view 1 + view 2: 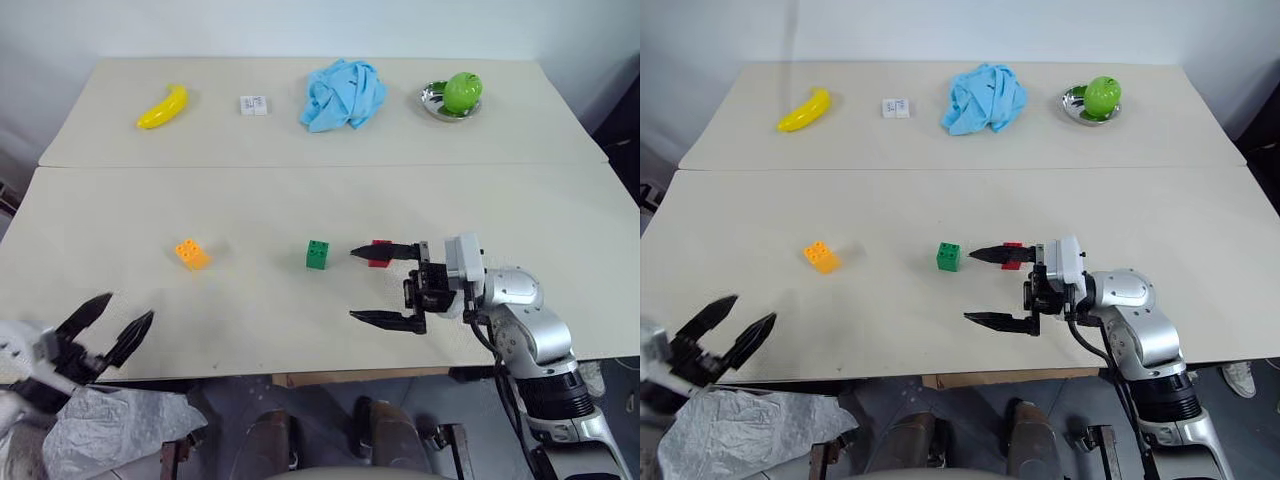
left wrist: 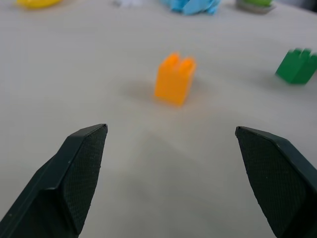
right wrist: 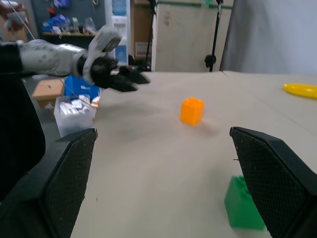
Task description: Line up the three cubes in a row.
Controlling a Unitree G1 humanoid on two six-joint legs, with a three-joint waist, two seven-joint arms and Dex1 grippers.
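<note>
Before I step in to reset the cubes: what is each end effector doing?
Left end effector: open, holding nothing, at the table's near edge.
Right end effector: open, holding nothing, beside the green cube.

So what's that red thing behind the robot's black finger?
A red cube on the table, just right of the green cube. The right gripper, open, has its far finger across the cube, hiding most of it.

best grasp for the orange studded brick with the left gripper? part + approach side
Grip the small orange-yellow studded plastic brick across its two flat side walls, below the studs. Probably come in low from the table's near edge: the open left gripper already faces it there, the brick stands upright, studs up, apart from the green studded brick, so both sides are free.
</note>
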